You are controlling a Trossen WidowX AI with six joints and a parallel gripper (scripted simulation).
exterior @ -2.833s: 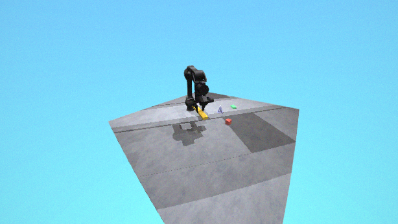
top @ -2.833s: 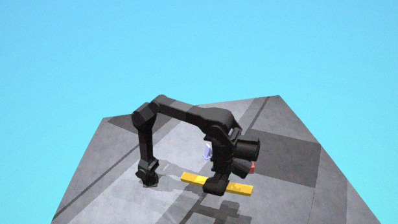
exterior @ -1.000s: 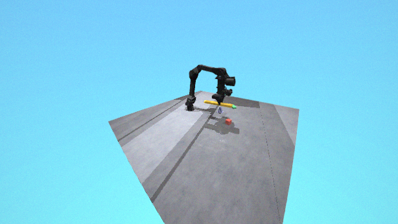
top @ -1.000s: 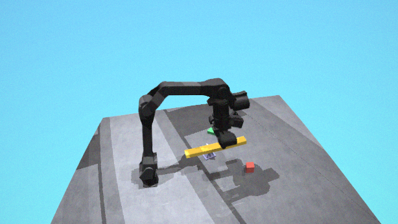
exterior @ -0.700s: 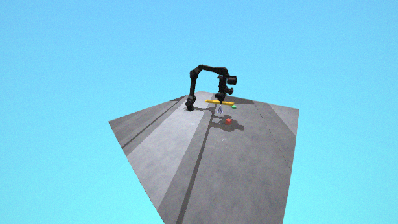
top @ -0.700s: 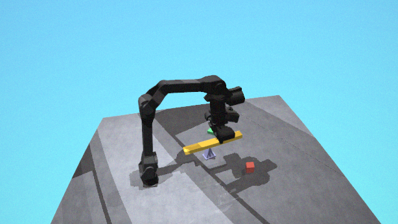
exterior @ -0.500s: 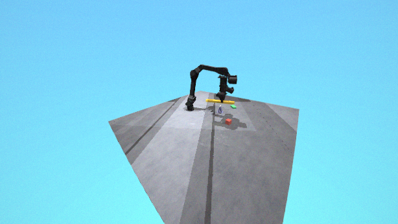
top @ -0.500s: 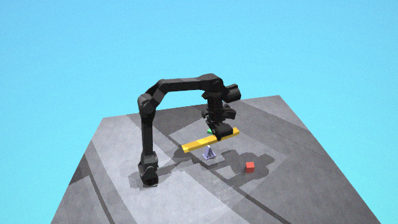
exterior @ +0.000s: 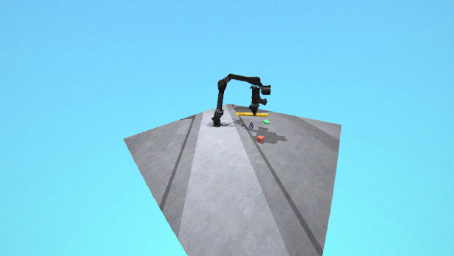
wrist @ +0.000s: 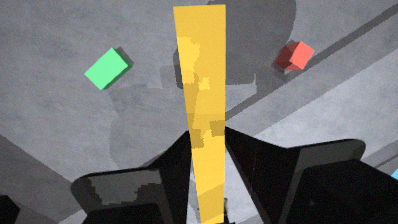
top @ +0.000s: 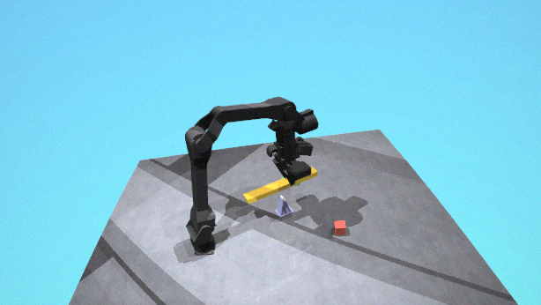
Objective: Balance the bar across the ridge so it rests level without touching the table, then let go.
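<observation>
My gripper (top: pixel 292 181) (exterior: pixel 254 114) (wrist: pixel 206 132) points down and is shut on the yellow bar (top: pixel 266 190) (exterior: pixel 244 114) (wrist: pixel 205 75), near its middle. The bar hangs in the air, clear of the table, and looks about level in the exterior view. The small bluish-purple ridge (top: pixel 284 209) (exterior: pixel 251 126) stands on the table below the bar. A gap shows between the bar and the ridge's top in the top and exterior views. I cannot make out the ridge in the wrist view, where the bar and fingers cover much of the middle.
A red cube (top: pixel 339 227) (exterior: pixel 260 139) (wrist: pixel 301 55) lies on the table on the near side of the ridge in the top and exterior views. A green block (exterior: pixel 266 121) (wrist: pixel 106 68) lies on the far side, almost hidden behind bar and gripper in the top view.
</observation>
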